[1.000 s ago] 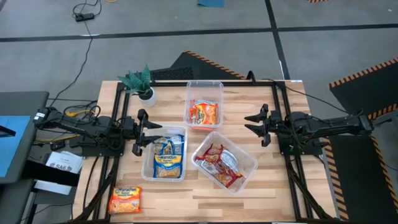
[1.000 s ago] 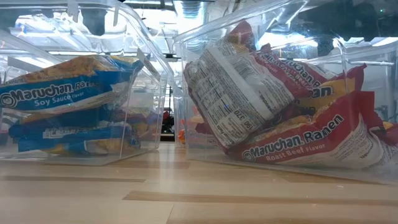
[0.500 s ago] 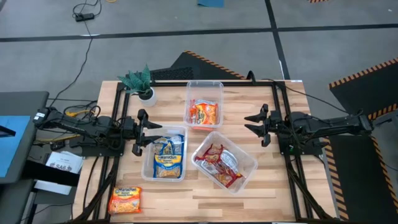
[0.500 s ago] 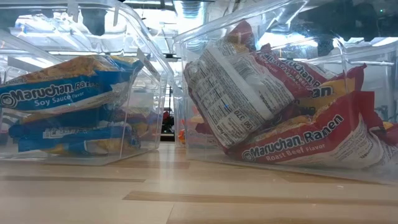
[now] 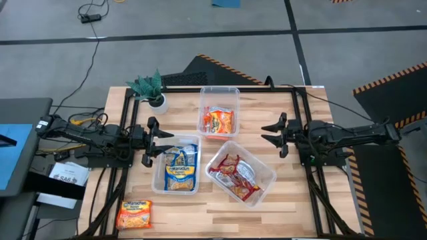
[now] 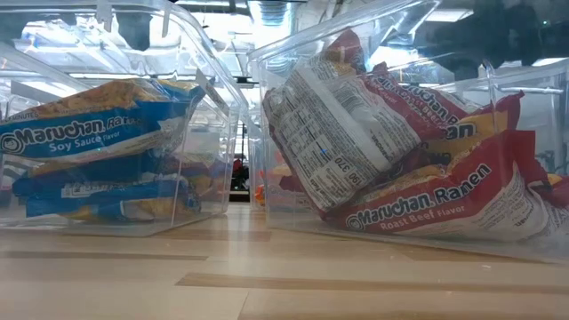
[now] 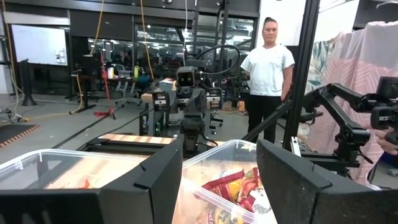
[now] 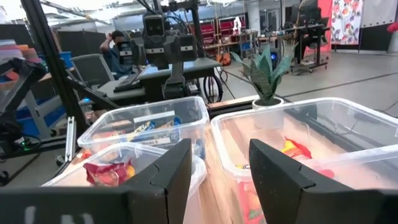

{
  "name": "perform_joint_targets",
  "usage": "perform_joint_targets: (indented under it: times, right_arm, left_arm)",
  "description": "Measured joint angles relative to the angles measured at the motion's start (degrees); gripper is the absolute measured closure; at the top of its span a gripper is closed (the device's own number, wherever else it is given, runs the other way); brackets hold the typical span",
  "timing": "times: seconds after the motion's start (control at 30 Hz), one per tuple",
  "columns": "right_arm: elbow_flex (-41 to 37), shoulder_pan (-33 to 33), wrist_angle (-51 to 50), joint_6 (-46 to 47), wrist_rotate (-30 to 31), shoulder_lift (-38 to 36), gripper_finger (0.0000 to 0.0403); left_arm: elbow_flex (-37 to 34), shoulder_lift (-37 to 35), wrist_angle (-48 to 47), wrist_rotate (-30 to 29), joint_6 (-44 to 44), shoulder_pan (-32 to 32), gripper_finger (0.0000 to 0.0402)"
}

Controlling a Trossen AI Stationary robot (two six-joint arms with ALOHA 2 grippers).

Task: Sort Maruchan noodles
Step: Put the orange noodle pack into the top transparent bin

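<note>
Waiting at the left edge of the tabletop [image 5: 280,200], the left gripper [image 5: 152,141] is hovering just beside the bin of blue packets [image 5: 179,168], its fingers [image 7: 155,180] standing apart with nothing between them. The right gripper [image 5: 275,133] is hovering over the right side of the tabletop, facing the bins, its fingers [image 8: 273,168] also standing apart and holding nothing.

Three clear bins are sitting on the tabletop. The far bin [image 5: 235,93] is holding orange packets [image 5: 219,122]. The near-left bin [image 5: 157,188] is holding the blue packets, stacked flat, with the top one reading "Soy Sauce Flavor" in the low view. The near-right bin [image 5: 267,175], turned at an angle to the others, is holding red packets [image 5: 233,175] lying tilted against each other, with one reading "Roast Beef Flavor" in the low view.

One orange packet [image 5: 135,214] is lying loose at the near-left corner of the tabletop, well apart from all three bins and from both grippers.

A small potted plant [image 5: 151,89] is standing at the far-left corner. A person [image 7: 267,78] in a white shirt is standing in the room beyond, seen from the left wrist.
</note>
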Motion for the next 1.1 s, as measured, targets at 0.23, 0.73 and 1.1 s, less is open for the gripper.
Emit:
perform_joint_targets:
  times: [0.23, 0.73, 1.1]
  right_arm:
    - [0.0, -0.02, -1.6, 0.02, 0.0, -0.02, 0.0221]
    - [0.0, -0.02, -1.22, -0.31, 0.0, 0.0, 0.0221]
    - [0.0, -0.02, -0.19, -0.44, 0.0, 0.0, 0.0221]
  left_arm:
    - [0.0, 0.0, 0.1, 0.09, -0.04, -0.01, 0.0209]
    - [0.0, 0.02, 2.96, 0.59, -0.43, -0.01, 0.0209]
    - [0.0, 0.0, 3.54, 3.15, -3.02, -0.02, 0.0209]
